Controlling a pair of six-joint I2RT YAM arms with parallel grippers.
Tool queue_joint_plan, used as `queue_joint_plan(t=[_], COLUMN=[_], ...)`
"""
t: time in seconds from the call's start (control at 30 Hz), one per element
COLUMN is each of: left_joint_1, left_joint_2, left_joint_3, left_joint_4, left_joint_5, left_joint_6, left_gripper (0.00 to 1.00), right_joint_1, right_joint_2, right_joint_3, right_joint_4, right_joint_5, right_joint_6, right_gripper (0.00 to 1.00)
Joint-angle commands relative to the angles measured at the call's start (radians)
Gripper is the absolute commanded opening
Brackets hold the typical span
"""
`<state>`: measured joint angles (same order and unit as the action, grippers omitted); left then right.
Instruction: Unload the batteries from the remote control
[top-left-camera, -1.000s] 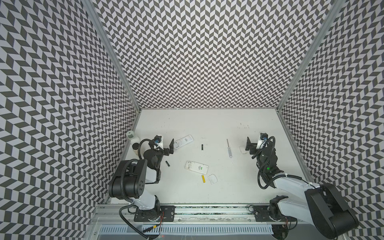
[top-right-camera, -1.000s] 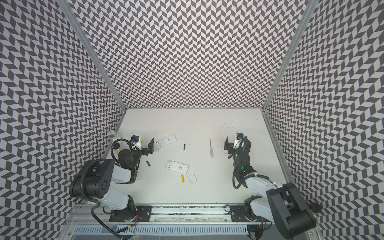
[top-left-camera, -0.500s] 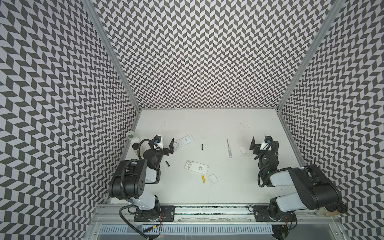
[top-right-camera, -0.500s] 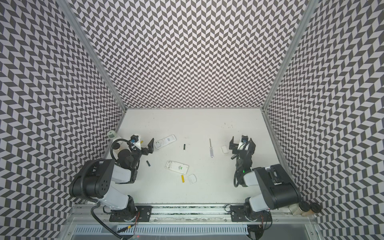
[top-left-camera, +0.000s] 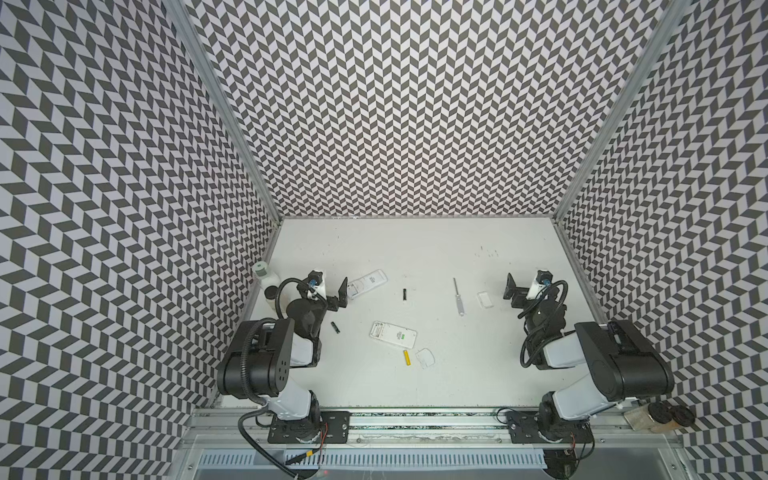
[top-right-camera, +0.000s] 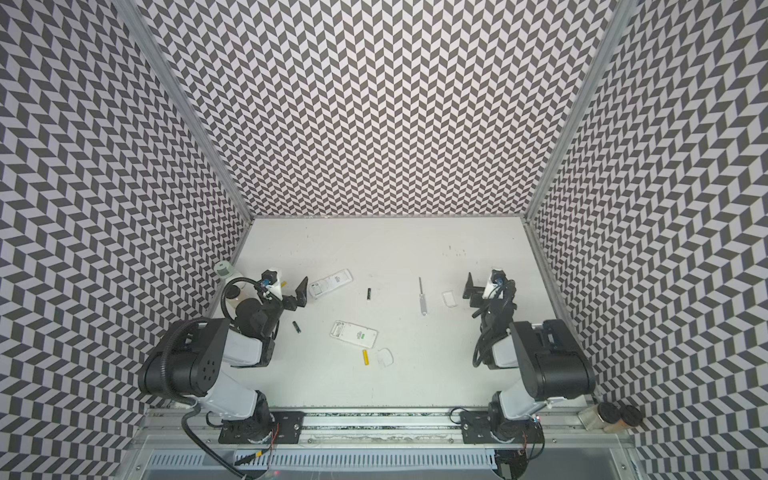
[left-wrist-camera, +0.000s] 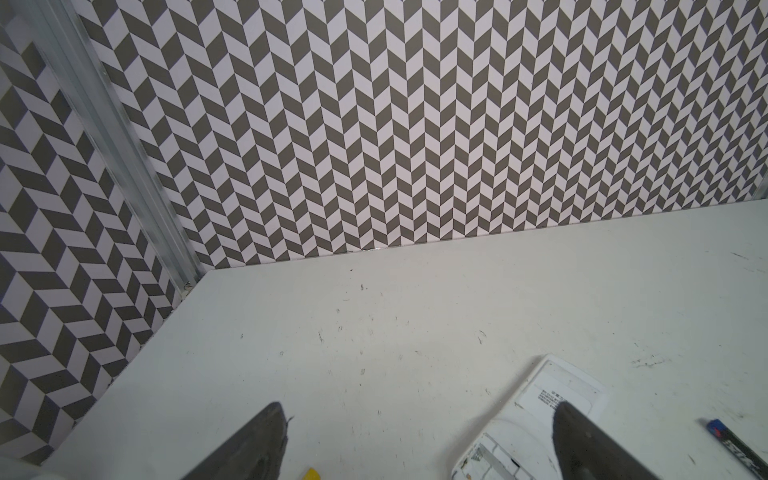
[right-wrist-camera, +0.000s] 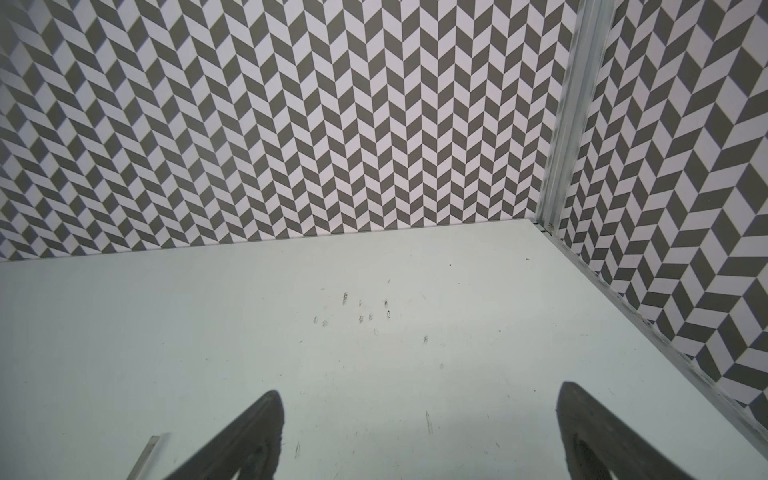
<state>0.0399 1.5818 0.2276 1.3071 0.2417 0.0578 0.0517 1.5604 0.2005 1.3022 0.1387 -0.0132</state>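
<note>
Two white remote controls lie on the table in both top views, one at the back left and one in the middle. Loose batteries lie around them: a black one, another black one and a yellow one. A second yellow battery shows beside my left gripper, which is open and empty just left of the back remote. My right gripper is open and empty at the right, apart from everything.
A clear-handled screwdriver lies right of centre. A clear cover sits left of the right gripper, and another lies by the yellow battery. A bottle stands at the left wall. Jars stand outside the front right corner.
The right arm has folded back toward its base and its gripper has drawn slightly right, off the clear cover. The left arm has not moved.
</note>
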Motion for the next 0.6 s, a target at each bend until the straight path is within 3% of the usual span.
queue_joint_plan(t=[0.0, 0.57], left_joint_1=[0.002, 0.003], left_joint_2=[-0.019, -0.017], left_joint_3=[0.012, 0.012], left_joint_4=[-0.002, -0.001], left_joint_5=[0.012, 0.012], left_joint_6=[-0.011, -0.010], left_gripper=[1.00, 1.00], right_joint_1=[-0.001, -0.001], right_joint_2=[0.000, -0.001], right_joint_3=[0.013, 0.013], right_joint_4=[0.034, 0.029], right_joint_5=[-0.021, -0.019], right_joint_6=[0.012, 0.012], right_gripper=[0.99, 0.99])
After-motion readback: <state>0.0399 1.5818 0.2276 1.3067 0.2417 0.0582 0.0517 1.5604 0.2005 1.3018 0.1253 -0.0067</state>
